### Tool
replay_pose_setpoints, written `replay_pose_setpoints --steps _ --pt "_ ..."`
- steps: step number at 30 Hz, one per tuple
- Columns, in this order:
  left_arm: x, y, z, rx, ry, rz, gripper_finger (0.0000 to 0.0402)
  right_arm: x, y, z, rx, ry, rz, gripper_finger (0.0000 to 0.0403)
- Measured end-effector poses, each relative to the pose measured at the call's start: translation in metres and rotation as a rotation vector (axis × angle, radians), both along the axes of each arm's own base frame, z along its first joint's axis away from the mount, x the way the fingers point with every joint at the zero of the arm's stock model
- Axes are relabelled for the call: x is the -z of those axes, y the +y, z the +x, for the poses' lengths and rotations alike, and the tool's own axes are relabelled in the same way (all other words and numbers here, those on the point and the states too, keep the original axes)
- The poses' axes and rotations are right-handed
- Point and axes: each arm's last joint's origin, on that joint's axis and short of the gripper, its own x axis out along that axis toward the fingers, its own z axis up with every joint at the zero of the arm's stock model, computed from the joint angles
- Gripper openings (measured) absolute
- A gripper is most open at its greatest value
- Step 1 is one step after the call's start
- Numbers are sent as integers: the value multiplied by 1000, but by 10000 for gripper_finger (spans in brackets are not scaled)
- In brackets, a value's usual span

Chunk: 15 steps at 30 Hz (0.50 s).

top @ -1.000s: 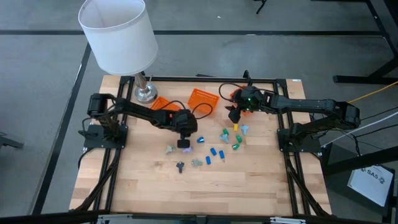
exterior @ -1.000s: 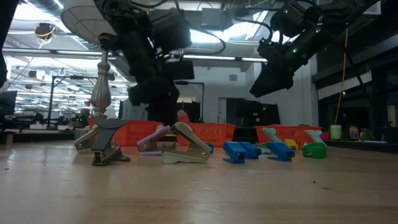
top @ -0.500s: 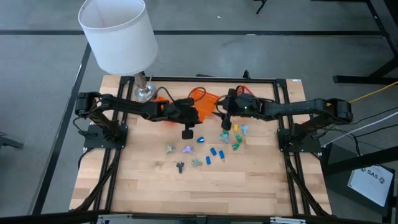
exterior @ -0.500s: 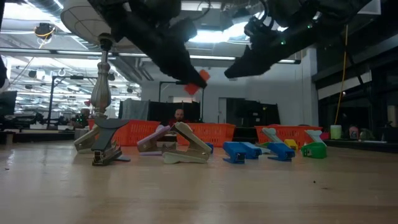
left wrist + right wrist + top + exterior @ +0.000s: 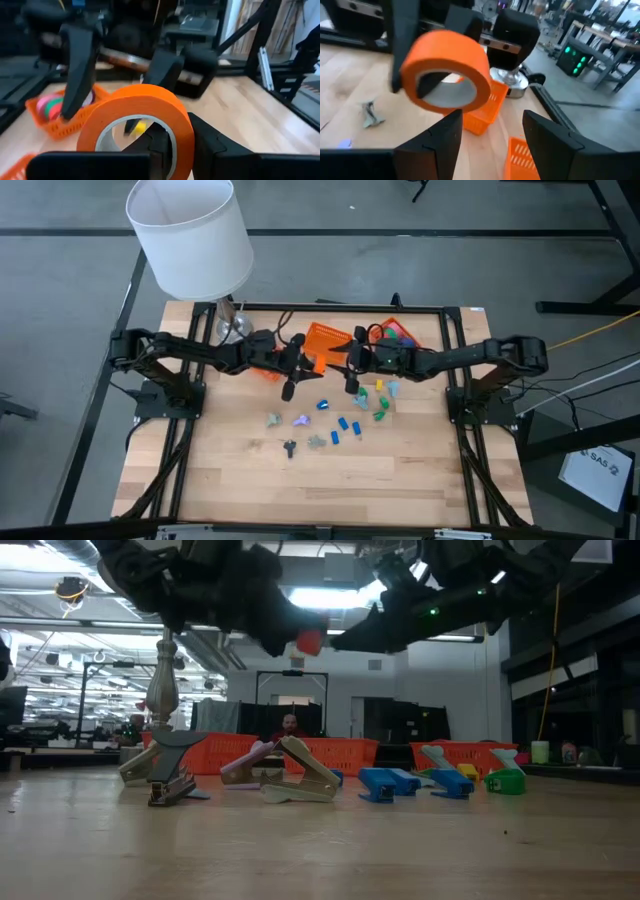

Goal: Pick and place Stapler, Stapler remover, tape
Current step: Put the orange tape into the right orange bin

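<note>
Gripping smooth orange tape ring (image 5: 142,117); left gripper (image 5: 167,145).

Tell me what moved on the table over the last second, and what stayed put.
The left gripper lifted from low over the scattered pieces and swung toward the far orange basket, carrying an orange tape roll in its jaws. The right gripper moved across toward the left one and now faces the roll with jaws open. The blue staplers, staple removers and the lamp stayed as they were.
</note>
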Motion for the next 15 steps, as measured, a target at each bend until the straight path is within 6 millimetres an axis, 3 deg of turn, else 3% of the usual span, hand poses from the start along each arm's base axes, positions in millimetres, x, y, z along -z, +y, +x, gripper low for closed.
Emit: replay_pose_setpoints --steps 15 --pt "-4 -9 2 71 -51 4 46 -8 5 6 -145 -144 -19 214"
